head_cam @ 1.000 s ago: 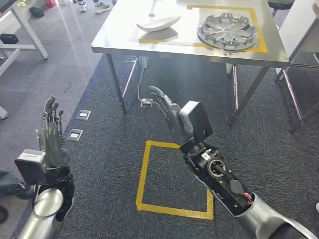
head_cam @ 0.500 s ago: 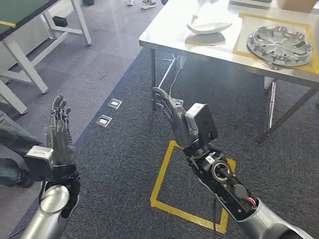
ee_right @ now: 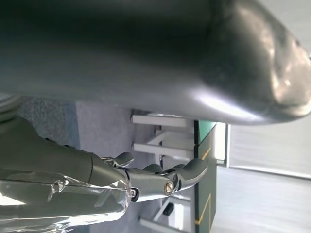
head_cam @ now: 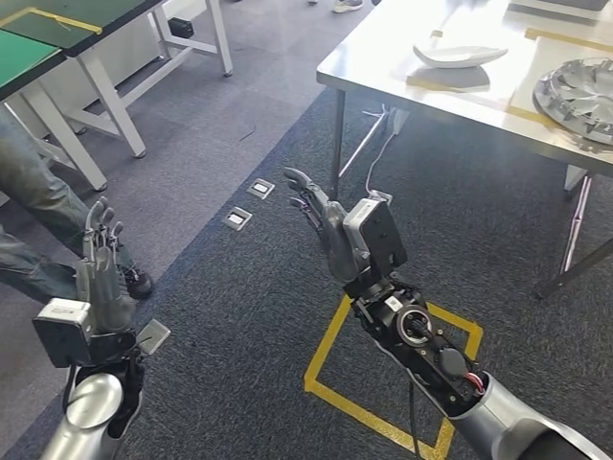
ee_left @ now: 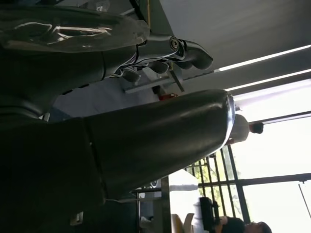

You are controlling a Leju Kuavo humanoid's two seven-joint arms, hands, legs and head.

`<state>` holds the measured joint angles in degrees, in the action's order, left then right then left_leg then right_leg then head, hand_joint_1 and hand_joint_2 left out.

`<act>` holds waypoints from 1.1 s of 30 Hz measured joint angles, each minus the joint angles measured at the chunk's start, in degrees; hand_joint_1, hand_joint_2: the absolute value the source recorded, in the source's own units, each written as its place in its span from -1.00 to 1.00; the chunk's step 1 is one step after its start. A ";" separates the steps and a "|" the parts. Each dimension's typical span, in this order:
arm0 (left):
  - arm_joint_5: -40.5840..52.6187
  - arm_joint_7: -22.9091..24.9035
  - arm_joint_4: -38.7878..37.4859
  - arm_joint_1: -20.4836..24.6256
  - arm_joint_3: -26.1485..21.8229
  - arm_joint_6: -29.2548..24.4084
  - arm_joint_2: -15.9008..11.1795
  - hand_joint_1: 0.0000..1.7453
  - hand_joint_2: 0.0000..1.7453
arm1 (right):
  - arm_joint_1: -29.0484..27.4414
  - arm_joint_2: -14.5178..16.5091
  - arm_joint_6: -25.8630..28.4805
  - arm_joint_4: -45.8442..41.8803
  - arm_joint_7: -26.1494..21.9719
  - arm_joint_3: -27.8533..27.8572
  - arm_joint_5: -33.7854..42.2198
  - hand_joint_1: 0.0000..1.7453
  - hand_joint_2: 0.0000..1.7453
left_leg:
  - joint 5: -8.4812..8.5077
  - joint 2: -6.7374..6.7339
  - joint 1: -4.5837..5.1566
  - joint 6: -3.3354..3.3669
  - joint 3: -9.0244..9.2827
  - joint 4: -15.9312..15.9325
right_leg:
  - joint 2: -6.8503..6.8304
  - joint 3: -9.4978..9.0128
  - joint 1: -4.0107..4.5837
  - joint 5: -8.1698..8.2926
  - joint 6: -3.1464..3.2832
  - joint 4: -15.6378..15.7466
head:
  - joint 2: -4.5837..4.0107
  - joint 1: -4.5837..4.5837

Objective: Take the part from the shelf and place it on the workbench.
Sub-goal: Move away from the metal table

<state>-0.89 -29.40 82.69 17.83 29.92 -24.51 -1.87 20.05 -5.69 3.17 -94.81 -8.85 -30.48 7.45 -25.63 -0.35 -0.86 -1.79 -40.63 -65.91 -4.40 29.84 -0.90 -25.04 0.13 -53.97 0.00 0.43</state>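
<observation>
Left hand (head_cam: pixel 102 273) and right hand (head_cam: pixel 326 216), fingers spread and empty, above open carpet (head_cam: pixel 238 326).

Under me lies dark grey carpet (head_cam: pixel 238 326) with a yellow tape square (head_cam: pixel 394 369). A steel table (head_cam: pixel 375 72) stands ahead; a green-topped table (head_cam: pixel 51 38) is further left.

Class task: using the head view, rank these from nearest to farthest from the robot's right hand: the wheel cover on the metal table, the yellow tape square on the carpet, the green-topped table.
Measured from the right hand:
1. Yellow tape square, on the carpet just below it.
2. Wheel cover, far right on the metal table.
3. Green-topped table, far left.
</observation>
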 joint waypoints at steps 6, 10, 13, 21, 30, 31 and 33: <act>0.00 0.05 1.15 -0.89 -0.19 0.43 -0.31 -1.00 -1.00 | 0.88 0.52 0.10 0.35 -0.45 -0.54 -0.63 -1.00 -1.00 | 3.43 -2.54 0.80 2.08 5.74 11.63 | -3.22 -0.41 0.44 -0.80 -1.74 -0.05 | 0.00 0.25; 0.21 0.71 2.32 -1.36 -0.46 0.73 -0.48 -1.00 -1.00 | 1.03 0.80 0.48 0.61 -0.38 -0.98 -1.29 -1.00 -1.00 | 3.89 0.17 0.54 3.36 5.98 12.19 | 2.55 3.27 -0.11 -6.29 -2.45 -8.93 | 0.00 1.15; 0.39 1.12 2.42 -1.47 -0.49 0.97 -0.49 -1.00 -1.00 | 1.02 0.80 0.60 1.02 -0.31 -1.19 -1.36 -1.00 -1.00 | 3.95 2.61 0.76 3.62 5.98 12.14 | 4.21 7.74 -0.08 -9.14 -2.45 -18.34 | 0.00 1.90; 0.55 0.78 2.46 -0.69 -0.51 0.98 -0.34 -1.00 -1.00 | 1.63 0.83 0.57 1.20 -0.26 -1.17 -1.42 -1.00 -1.00 | 4.60 8.18 0.61 2.06 4.78 11.54 | 7.86 0.16 -0.19 -0.89 -1.29 -0.68 | 0.00 2.79; 1.39 1.51 2.64 -0.28 -0.55 0.88 -0.39 -1.00 -1.00 | 1.92 0.95 -0.03 1.10 0.91 -1.09 -1.33 -1.00 -1.00 | -0.81 0.51 -0.12 0.22 -2.21 -2.46 | 1.12 -0.30 -0.15 -0.20 -0.37 0.51 | 0.00 0.15; 1.58 1.63 2.74 -0.27 -0.55 0.88 -0.39 -1.00 -1.00 | 1.95 0.95 -0.14 1.05 1.04 -1.08 -1.28 -1.00 -1.00 | 1.06 -0.49 -0.20 0.18 0.26 1.94 | 0.46 -0.41 -0.14 -0.32 -0.56 0.49 | 0.00 -0.07; 1.82 1.76 3.02 -0.13 -0.55 0.88 -0.28 -1.00 -1.00 | 2.01 0.93 -0.20 0.82 1.22 -0.98 -1.22 -1.00 -1.00 | 3.38 -2.58 0.06 0.44 4.41 9.46 | -0.60 -0.54 0.11 -0.70 -1.16 0.40 | 0.00 -0.25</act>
<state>0.94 -27.64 85.71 17.70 29.38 -23.63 -2.16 22.06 -4.76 2.97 -93.99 -7.63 -31.46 6.23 -22.25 -2.93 -0.81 -1.35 -36.21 -56.45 -5.00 29.29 -0.79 -25.74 -1.03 -53.57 0.00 0.18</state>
